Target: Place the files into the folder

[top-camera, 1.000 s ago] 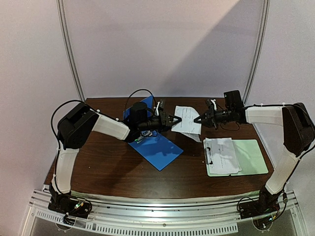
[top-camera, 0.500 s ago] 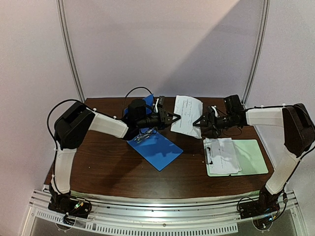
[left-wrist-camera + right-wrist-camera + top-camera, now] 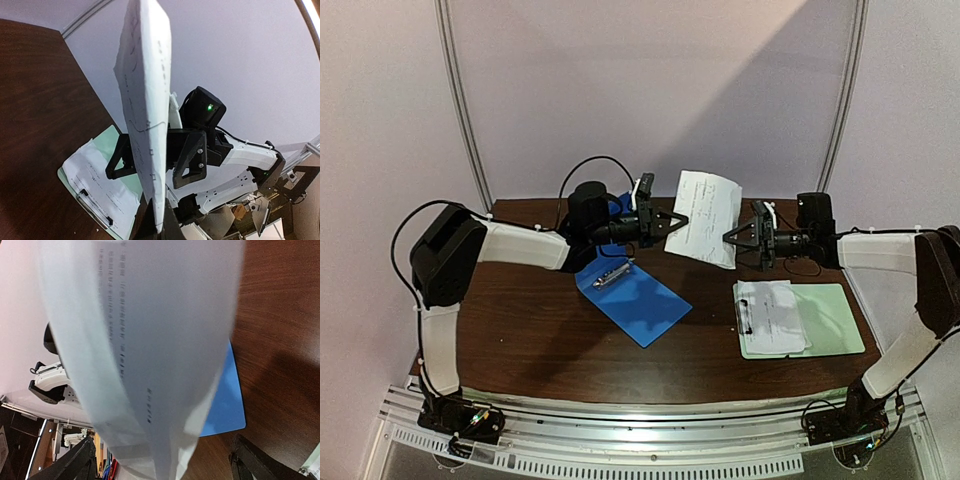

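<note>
The files [image 3: 704, 216] are white printed paper held upright in the air over the back of the table. My left gripper [image 3: 677, 218] is shut on their left edge. Seen edge-on in the left wrist view, the files [image 3: 146, 100] look like two layers and are pinched at the bottom by my left gripper [image 3: 161, 226]. My right gripper [image 3: 728, 237] is open just right of the paper. In its own view the files [image 3: 160, 340] hang between the spread fingers [image 3: 75, 462] of my right gripper [image 3: 162, 467], which does not grip them. The blue folder [image 3: 636, 296] lies open on the table below, and the folder [image 3: 227, 407] also shows beyond the paper.
A pale green clipboard [image 3: 830, 318] lies at the right with a white sheet [image 3: 772, 314] under its clip. A small metal clip [image 3: 611, 275] sits on the folder's inner face. Dark wood table [image 3: 540, 330]; a wall stands close behind.
The right gripper opened, let go of the paper and drew back to the right. The left gripper shut fully and raised the paper, which now stands upright and higher.
</note>
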Tool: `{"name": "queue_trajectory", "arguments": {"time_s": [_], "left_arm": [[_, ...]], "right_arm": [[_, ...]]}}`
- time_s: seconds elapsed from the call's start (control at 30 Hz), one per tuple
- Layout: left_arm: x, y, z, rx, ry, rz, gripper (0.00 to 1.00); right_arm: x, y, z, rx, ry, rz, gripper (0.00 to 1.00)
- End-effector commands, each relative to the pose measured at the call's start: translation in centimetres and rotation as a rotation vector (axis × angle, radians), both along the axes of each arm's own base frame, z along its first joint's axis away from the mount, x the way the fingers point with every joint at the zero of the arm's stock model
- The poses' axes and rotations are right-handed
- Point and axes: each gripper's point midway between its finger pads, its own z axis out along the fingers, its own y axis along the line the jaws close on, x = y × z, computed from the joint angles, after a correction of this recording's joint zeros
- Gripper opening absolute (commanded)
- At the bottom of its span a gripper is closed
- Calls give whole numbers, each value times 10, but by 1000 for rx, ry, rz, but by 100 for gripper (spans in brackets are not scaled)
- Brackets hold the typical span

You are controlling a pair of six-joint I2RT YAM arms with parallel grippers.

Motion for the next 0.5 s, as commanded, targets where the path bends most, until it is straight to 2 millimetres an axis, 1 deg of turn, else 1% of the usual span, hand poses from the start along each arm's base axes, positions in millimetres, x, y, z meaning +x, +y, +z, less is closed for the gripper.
{"name": "queue_trajectory", "arguments": {"time_s": [0.0,0.07,0.17,0.27,0.3,0.4,0.47], "left_arm": [[-17,-3,6,20,-12,-64,0],[-19,-3,5,28,-9,-72,0],[-23,-4,3,33,-6,-87,0],[-26,-5,4,32,-6,-100,0],[-27,-6,4,32,-5,-105,0],[-29,-6,4,35,-2,-109,0],[-29,-5,4,40,-2,-108,0]], "right_arm": [[-9,6,37,127,-93,64,91],[-9,7,47,153,-117,69,89],[-9,7,59,182,-149,70,82],[-8,7,65,197,-160,62,66],[-8,7,65,197,-160,60,57],[-6,6,61,193,-151,52,36],[-6,6,57,190,-140,48,24]]}}
